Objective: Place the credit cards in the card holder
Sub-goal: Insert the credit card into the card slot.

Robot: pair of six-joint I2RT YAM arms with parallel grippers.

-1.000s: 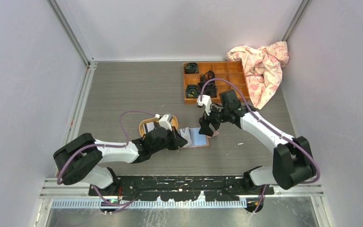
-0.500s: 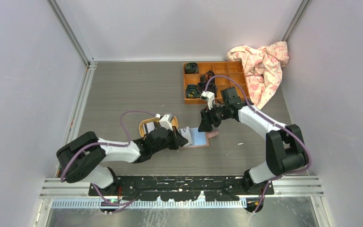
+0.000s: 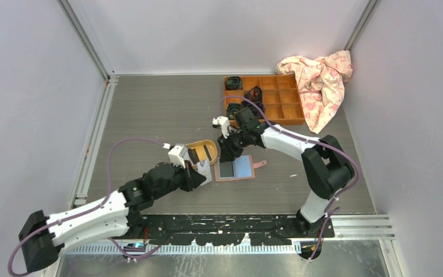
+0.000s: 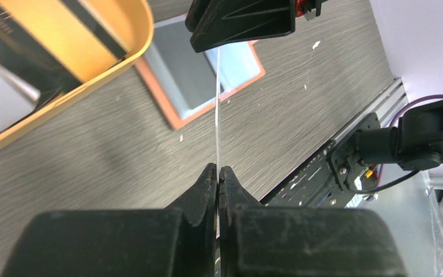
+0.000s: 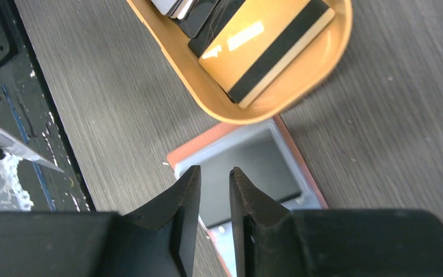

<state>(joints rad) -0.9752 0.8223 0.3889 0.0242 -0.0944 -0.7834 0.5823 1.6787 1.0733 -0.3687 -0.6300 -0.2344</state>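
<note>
Toward the desk's near edge the card holder (image 3: 239, 169) lay open. The left tool (image 4: 217, 173) pinched one white card (image 4: 217, 104) beside it, uninserted. The right tool (image 5: 214, 179) hovered parted, empty. More cards (image 5: 265, 46) sat in the tray (image 5: 207, 98).

Left arm (image 3: 92, 213): drew back toward the near-left corner, its elbow swung wide to the left; left gripper (image 3: 198, 174) withdrew from the left edge of the card holder (image 3: 245, 168) to a spot just beside the yellow tray (image 3: 202, 142), its fingers (image 4: 205, 184) pressed together on a white card (image 4: 217, 98) that came away with it. Yellow tray: still lay partly covered by the left gripper. Card holder: left half, once hidden behind the card, showed dark grey. Right arm (image 3: 288, 141): swept left; right gripper (image 3: 229, 154) shifted from the holder's right side to above its left half, close by the tray.
</note>
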